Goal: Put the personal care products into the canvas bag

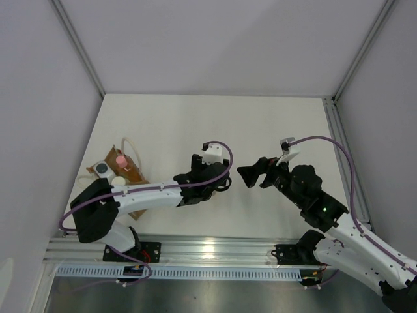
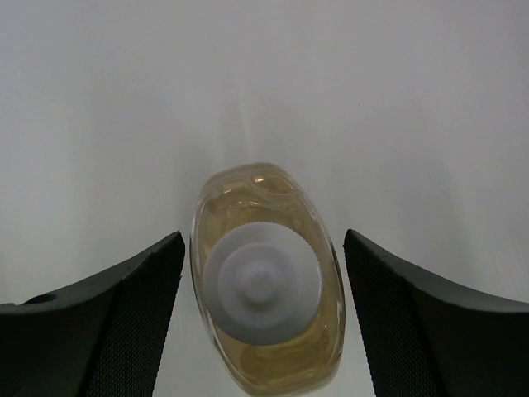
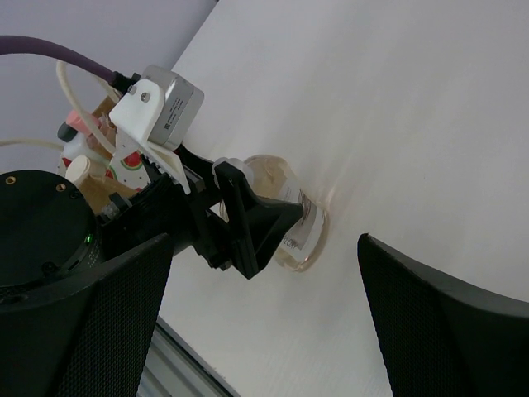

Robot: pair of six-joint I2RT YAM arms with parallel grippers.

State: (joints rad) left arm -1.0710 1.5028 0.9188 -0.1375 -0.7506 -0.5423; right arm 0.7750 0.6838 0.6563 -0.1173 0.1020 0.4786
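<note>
Currently we see the olive-green bottle [image 2: 264, 281] standing upright on the white table [image 1: 260, 124], white cap up, about mid-table and well apart from the canvas bag [image 1: 133, 173]. The left gripper [image 2: 263, 240] straddles it, one dark finger on each side. Its jaws are spread. In the left wrist view a thin gap shows on the left side, and the right finger [image 2: 397, 314] sits just at the bottle's edge. We cannot tell whether it touches. The bottle is not lifted, its base on the table in the right wrist view.

The right gripper [image 1: 251, 176] hangs near the left one, pointed toward it, with its jaws spread wide and nothing between them.

The bag sits at the left side of the table, next to the left arm's base, partly hidden under that arm, with its cream handles [image 1: 130, 147] flopped outward. We count three bottles at the bag's mouth: pink cap [image 1: 120, 158], cream cap [image 1: 119, 180] and the white bottle with dark cap [image 1: 102, 169]. How deep they sit we cannot tell.
</note>
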